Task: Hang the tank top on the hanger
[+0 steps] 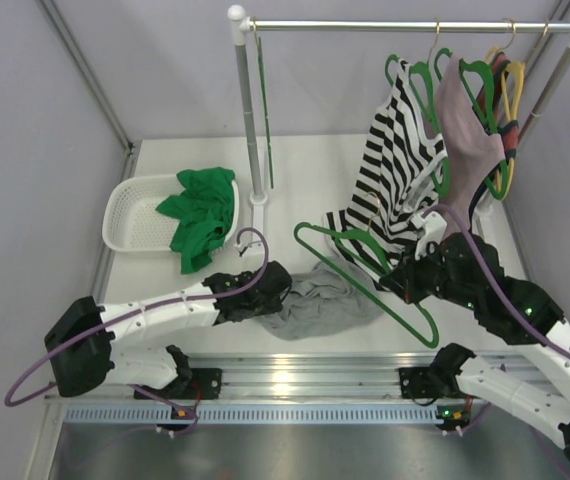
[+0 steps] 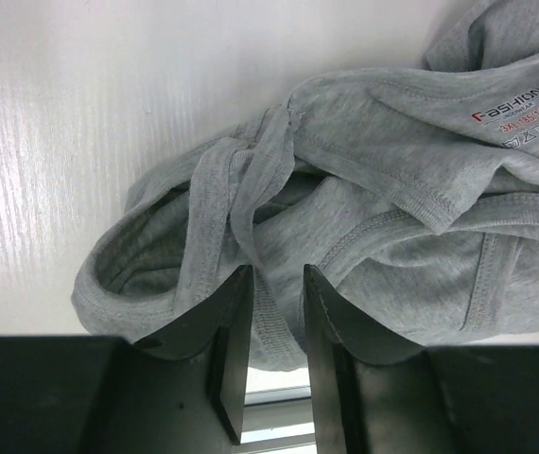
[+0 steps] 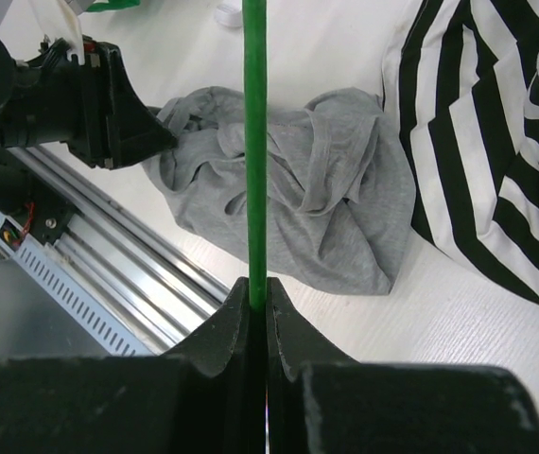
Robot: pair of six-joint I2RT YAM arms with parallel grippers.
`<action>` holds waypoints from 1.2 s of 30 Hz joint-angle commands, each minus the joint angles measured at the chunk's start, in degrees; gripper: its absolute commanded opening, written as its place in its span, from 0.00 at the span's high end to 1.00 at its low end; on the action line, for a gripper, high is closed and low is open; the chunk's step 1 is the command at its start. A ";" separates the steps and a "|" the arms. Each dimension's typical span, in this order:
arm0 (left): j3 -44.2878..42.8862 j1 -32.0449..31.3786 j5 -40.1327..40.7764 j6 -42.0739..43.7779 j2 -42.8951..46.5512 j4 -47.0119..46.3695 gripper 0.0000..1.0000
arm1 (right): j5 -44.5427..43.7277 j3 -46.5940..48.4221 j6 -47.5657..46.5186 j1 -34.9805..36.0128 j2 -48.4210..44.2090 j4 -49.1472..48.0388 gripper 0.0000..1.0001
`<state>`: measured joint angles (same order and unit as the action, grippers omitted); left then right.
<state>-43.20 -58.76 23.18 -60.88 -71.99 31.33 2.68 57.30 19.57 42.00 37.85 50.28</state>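
printed neck label [image 2: 508, 118] inside the light-grey knit tank top [image 2: 392, 189] reads "fashion" in red and grey caps, w/ a size line under it starting "3xl"; the rest is too small to read. label faces up, at the top right of the left wrist view.

tank top [image 1: 315, 300] is a crumpled heap on the white table [image 1: 165, 290] near the front edge, btwn the two arms, long axis approx left-right in the top view, straps bunched toward the left arm.

thin bright-green triangular hanger [image 1: 365, 270] is held well above the table, hook end toward the back left, long bar slanting to the front right, partly over the tank top's right edge, beside the black-and-white striped top [image 1: 400, 170].

left gripper [image 2: 277, 274]: jaws nearly together, a fold of tank top hem btwn the tips, not yet pinched. right gripper [image 3: 258, 293]: clenched tight on the hanger bar [image 3: 254, 142], which runs straight up from the jaws.
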 commanded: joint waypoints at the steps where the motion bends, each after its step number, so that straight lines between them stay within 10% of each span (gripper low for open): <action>1: -1.62 -0.21 -0.06 1.20 -0.87 -2.85 0.68 | 0.93 1.06 -0.41 0.80 -1.28 -0.01 1.00; 10: -1.62 -0.21 -0.42 2.61 -1.23 -2.68 0.99 | 2.59 1.94 -1.47 0.80 -2.34 3.33 1.00; 36: -8.48 -0.21 3.80 6.83 5.80 7.25 1.00 | 18.15 -5.26 -2.17 0.80 -3.48 3.25 1.00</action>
<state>-48.93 -58.76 25.17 -55.29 -68.10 37.08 18.37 52.88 17.15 42.00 34.26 58.41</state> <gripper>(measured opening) 0.012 0.032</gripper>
